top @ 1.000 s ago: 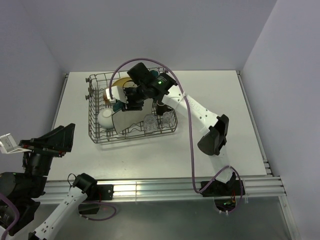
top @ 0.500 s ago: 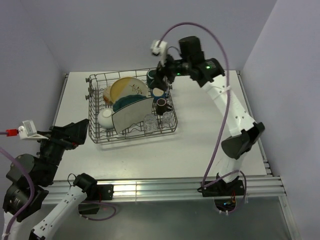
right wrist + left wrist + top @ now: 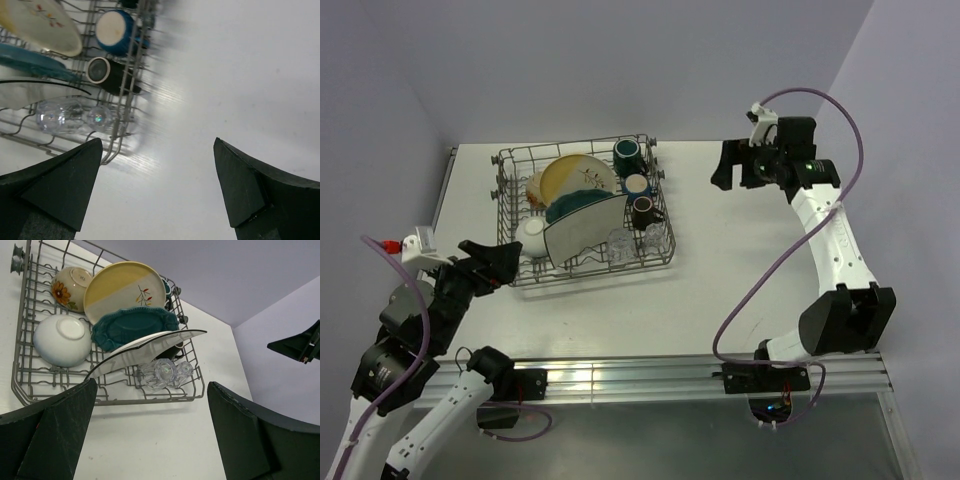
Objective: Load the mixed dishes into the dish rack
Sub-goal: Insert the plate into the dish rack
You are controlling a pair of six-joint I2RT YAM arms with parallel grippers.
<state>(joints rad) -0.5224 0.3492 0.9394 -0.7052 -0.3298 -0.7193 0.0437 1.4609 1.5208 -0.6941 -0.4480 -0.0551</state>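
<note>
**A:** What do we see around the left tool (image 3: pixel 500 262)?

**B:** Its fingers stand wide apart with nothing between them, high over the near-left part of the surface (image 3: pixel 740 260). Just ahead of the fingertips is the front wall of the dish rack (image 3: pixel 503 215), and nothing stands between them.

**A:** And the right tool (image 3: pixel 735 168)?

**B:** It is also spread wide and empty, raised over bare surface. The rack lies well off to its left, and only the rack's right end enters its wrist view.

**A:** What can't we make out?

**B:** From the left wrist, the mugs are almost wholly hidden behind the plates. From the right wrist, the far end of the rack is blurred and the plates are cut off at the frame edge.

**A:** Where do the dishes lie?

**B:** All are in the rack.
- **Bowls:** Ahead of the left tool, a white bowl (image 3: pixel 62 340) sits upside down on the left, with a flowered bowl (image 3: pixel 70 285) beyond it.
- **Plates:** The yellow-cream plate (image 3: pixel 125 290), teal plate (image 3: pixel 132 327) and white square plate (image 3: pixel 145 352) lean in a row, the square one nearest that tool.
- **Glasses:** The clear glasses (image 3: pixel 162 372) sit just before the square plate.
- **Mugs:** Toward the right tool, a dark mug (image 3: pixel 107 72) and a teal mug (image 3: pixel 114 26) line the rack's right wall.
</note>
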